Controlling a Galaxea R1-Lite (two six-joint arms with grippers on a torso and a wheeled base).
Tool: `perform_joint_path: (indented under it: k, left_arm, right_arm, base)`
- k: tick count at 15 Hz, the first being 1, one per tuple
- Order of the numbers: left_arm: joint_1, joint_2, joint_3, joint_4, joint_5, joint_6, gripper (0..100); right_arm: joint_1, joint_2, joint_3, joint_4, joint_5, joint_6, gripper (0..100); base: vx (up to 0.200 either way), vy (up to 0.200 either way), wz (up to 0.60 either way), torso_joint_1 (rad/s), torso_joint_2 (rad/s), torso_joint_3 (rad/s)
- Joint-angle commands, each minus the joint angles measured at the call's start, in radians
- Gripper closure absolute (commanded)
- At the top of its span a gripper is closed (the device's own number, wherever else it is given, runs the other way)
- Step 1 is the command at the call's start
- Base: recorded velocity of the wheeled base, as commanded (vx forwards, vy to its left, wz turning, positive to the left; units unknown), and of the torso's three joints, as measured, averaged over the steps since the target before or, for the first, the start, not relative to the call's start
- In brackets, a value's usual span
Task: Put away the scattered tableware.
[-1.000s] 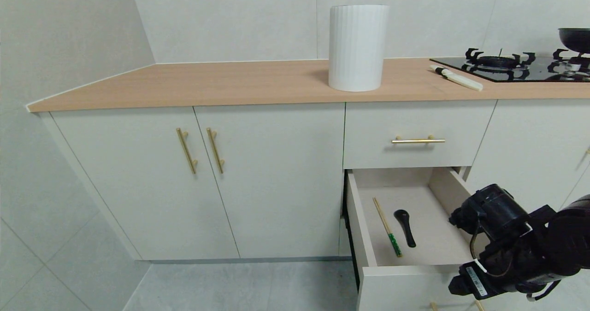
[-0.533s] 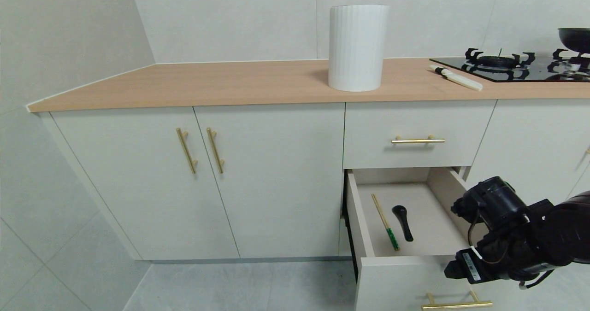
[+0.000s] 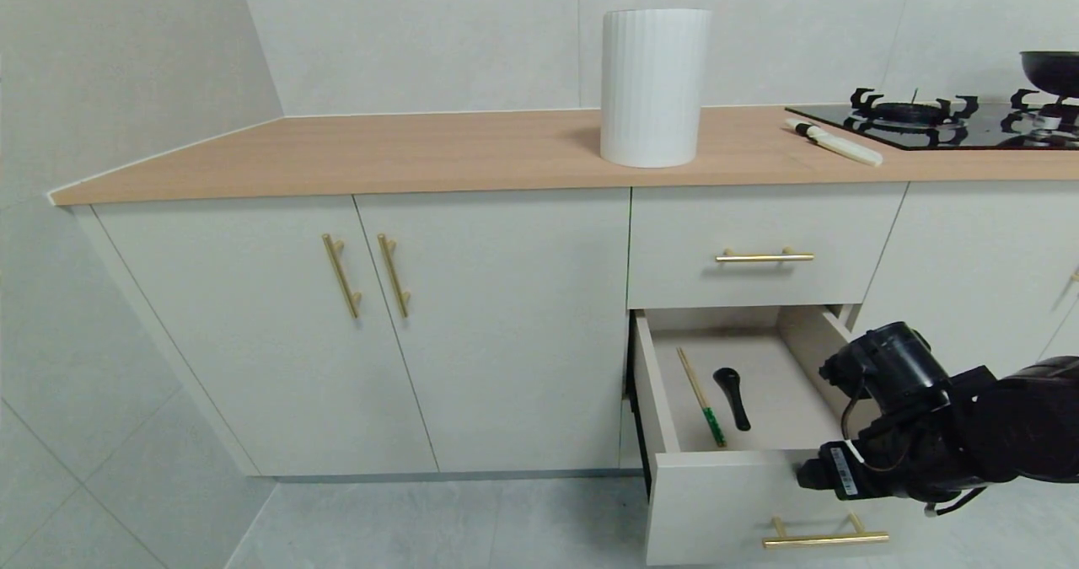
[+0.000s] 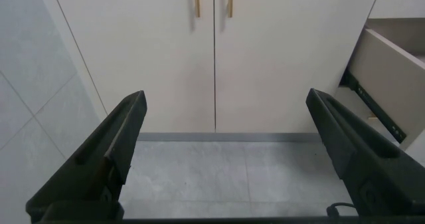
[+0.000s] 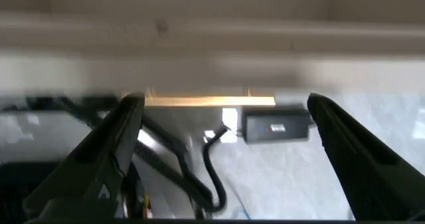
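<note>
1. The lower drawer (image 3: 725,501) stands part open. The chopsticks (image 3: 700,396) and black spoon (image 3: 733,399) lie inside it side by side, with their long axes running front to back.
2. The right gripper (image 5: 226,144) sits at the drawer front's upper edge, above the brass handle (image 3: 824,539). Its fingers are spread wide and hold nothing. They point mostly down, toward the floor (closing the drawer is judged the step in hand).
3. The left gripper (image 4: 226,151) hangs low before the cabinet doors (image 4: 212,51), fingers wide and empty. The right arm is far nearer the drawer.
4. A pale knife (image 3: 834,142) lies on the worktop (image 3: 421,152) beside the hob (image 3: 936,122), well apart from both grippers.
5. Hidden: the wrist covers the fingers in the head view, so contact with the drawer front cannot be confirmed.
</note>
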Motion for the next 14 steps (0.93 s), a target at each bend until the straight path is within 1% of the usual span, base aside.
perform_joint_path:
  k: [1, 9, 13, 14]
  left_arm:
    - [0.001, 0.000, -0.002, 0.000, 0.000, 0.000, 0]
    - [0.001, 0.000, 0.000, 0.000, 0.000, 0.000, 0]
    - [-0.001, 0.000, 0.000, 0.000, 0.000, 0.000, 0]
    - [-0.001, 0.000, 0.000, 0.000, 0.000, 0.000, 0]
  right_arm:
    - [-0.001, 0.033, 0.003, -0.028, -0.001, 0.003, 0]
    - [0.000, 0.088, 0.009, -0.179, -0.001, 0.002, 0]
    - [0.000, 0.151, 0.003, -0.294, -0.002, -0.006, 0]
    - [0.000, 0.171, -0.005, -0.340, -0.004, -0.008, 0]
  base:
    - [0.000, 0.000, 0.00, 0.000, 0.00, 0.000]
    - [0.000, 0.000, 0.00, 0.000, 0.00, 0.000]
    - [0.000, 0.000, 0.00, 0.000, 0.00, 0.000]
    - [0.000, 0.000, 0.00, 0.000, 0.00, 0.000]
